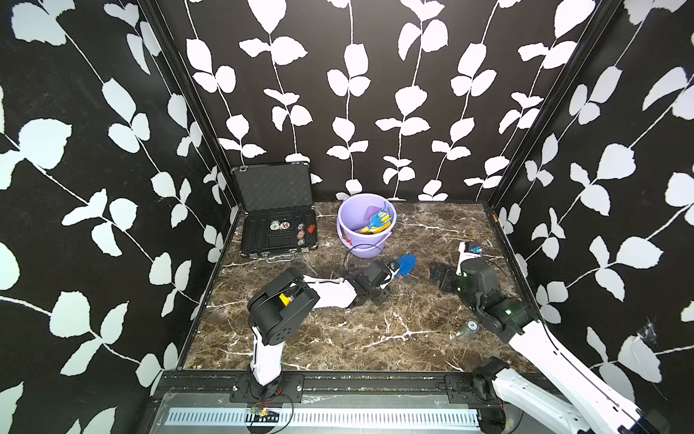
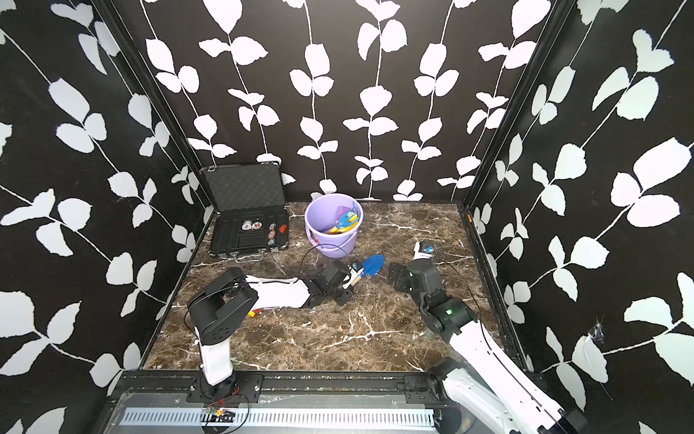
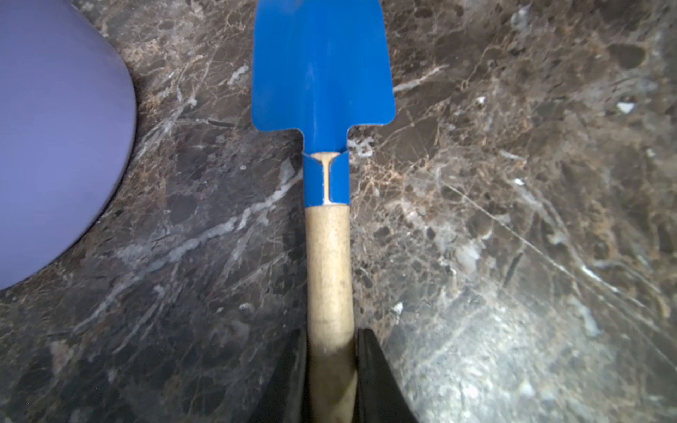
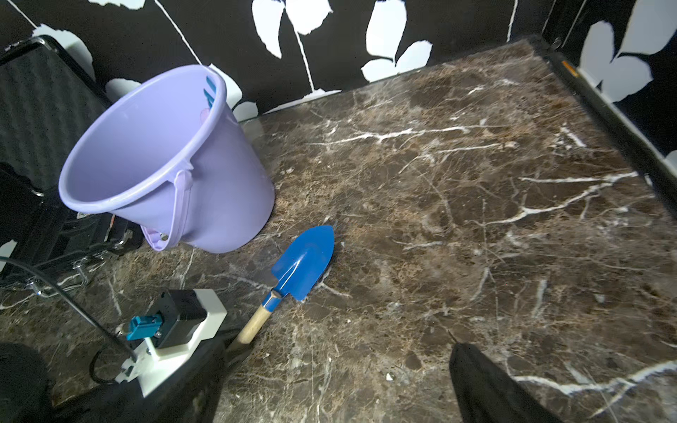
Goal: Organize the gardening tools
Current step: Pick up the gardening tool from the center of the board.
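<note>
While your left gripper (image 3: 331, 351) clamps the trowel (image 1: 407, 263) by its handle, the blade points upper right; your right gripper (image 1: 437, 274) gapes.

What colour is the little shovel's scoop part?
The trowel's blade is bright blue, clearest in the left wrist view.

- No writing in here can be read for certain.
- Dark print on the right arm's white bracket (image 1: 466, 256): too small.
- Chips (image 1: 276, 225) in the black case (image 1: 259, 240): markings blurred.
</note>
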### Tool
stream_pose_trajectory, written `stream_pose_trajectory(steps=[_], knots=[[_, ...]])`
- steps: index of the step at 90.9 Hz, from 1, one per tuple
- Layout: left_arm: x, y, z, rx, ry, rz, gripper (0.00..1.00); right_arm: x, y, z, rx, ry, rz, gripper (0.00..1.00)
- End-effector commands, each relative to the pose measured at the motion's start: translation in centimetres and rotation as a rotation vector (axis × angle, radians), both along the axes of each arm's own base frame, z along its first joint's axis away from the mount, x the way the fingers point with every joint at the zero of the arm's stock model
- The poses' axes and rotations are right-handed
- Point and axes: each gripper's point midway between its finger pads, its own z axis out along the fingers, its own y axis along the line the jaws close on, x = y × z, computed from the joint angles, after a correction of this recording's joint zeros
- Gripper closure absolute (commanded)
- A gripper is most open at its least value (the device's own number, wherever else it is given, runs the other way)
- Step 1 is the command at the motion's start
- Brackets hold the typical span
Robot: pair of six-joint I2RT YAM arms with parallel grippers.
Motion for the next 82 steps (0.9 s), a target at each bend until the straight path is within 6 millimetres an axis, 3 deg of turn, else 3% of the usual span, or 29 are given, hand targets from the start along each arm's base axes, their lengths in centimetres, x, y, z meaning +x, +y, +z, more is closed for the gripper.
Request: stream_pose_trajectory(steps=[1,47,82], knots=[[-0.2,-0.2,2.2,-0.077,-0.037,0.005,1.0,0.9,1.5,1.2,0.081,-0.02,0.042,0.04],[-2.1,0.8,4.8,-0.272,-0.156,-0.034,1.0,3.9,5.4,-0.9,0.388,0.146,0.264,0.15],[-3.7,1.0,5.9,-0.32,-0.181,-0.104,1.0,6.1,8.0,-3.8,0.465,0.234,0.368,0.24]])
